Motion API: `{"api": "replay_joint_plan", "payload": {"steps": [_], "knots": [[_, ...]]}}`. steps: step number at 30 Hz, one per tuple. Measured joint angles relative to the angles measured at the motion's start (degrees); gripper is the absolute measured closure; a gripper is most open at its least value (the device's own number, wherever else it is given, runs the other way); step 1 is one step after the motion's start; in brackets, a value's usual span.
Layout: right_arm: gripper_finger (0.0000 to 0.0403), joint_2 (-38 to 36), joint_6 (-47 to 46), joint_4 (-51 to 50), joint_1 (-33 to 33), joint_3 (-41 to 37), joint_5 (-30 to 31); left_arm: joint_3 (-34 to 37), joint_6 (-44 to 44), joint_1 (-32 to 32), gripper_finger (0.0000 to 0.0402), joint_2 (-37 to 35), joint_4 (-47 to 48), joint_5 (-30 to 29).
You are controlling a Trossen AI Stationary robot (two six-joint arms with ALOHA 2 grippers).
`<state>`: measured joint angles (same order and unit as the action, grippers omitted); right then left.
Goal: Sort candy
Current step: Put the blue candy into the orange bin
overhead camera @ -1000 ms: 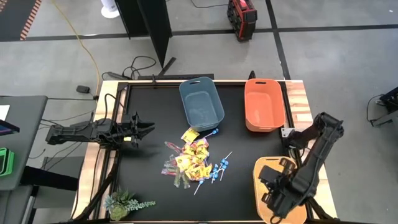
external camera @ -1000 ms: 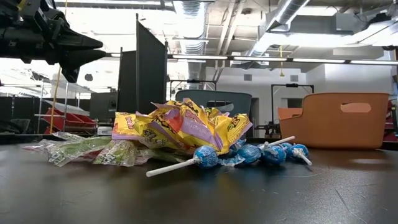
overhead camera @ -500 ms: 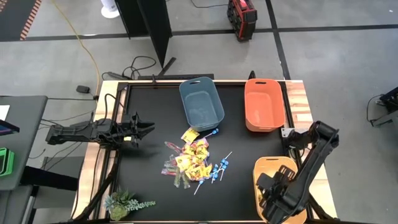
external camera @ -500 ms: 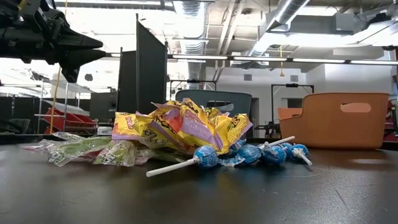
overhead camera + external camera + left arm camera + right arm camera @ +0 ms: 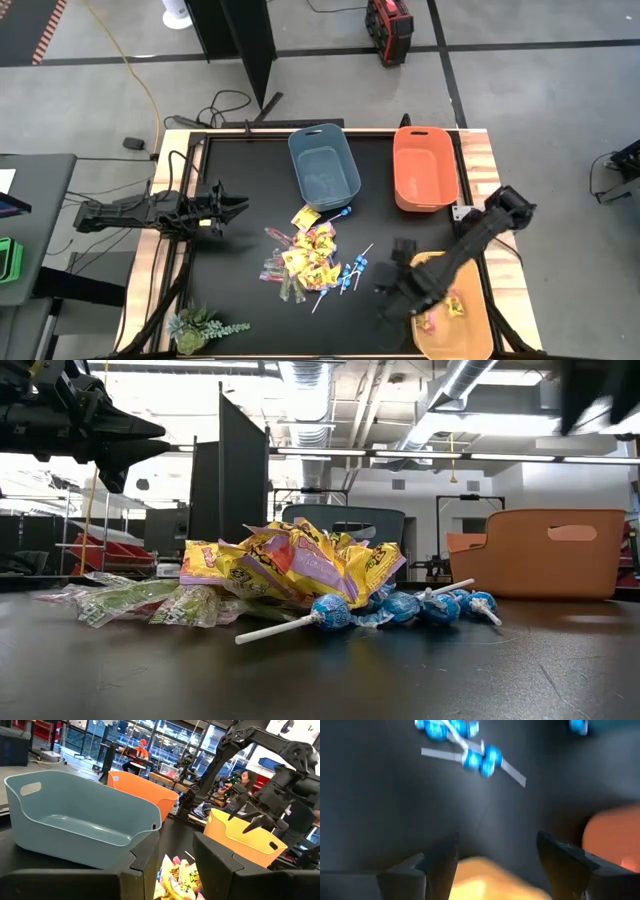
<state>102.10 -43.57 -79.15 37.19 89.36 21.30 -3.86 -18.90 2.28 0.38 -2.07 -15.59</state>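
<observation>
High view: candy heaped mid-tabletop, yellow packets with blue lollipops at its right edge; some sweets already lie in the yellow bin. Right tool sits between that bin and the heap, apparently heading back for another piece; next move calls for lining up over one lollipop. Left tool waits at the left edge.

Low view: heap rests on the tabletop, untouched; left tool hangs above it, apart.

Left wrist view: left fingers part-open, holding nothing.

Right wrist view: right fingers spread wide, empty, lollipops ahead.
</observation>
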Motion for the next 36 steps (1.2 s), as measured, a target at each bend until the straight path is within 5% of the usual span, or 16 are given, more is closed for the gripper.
{"api": "replay_joint_plan", "payload": {"steps": [14, 27, 36], "knots": [[0.0145, 2.2, 28.7, 8.8, -16.8, -3.3, -5.0, 0.0, 0.4, 0.0, 0.0286, 0.0, 0.0, 0.0], [0.0257, 7.2, 34.6, 15.3, -18.8, -8.8, -9.1, 0.0, 0.6, 0.0, 0.0286, 0.0, 0.1, 0.0], [0.0258, 10.7, 37.2, 17.1, -19.5, -11.7, -9.5, 0.0, 0.6, 0.0, 0.0286, 0.0, 0.2, 0.0]]}}
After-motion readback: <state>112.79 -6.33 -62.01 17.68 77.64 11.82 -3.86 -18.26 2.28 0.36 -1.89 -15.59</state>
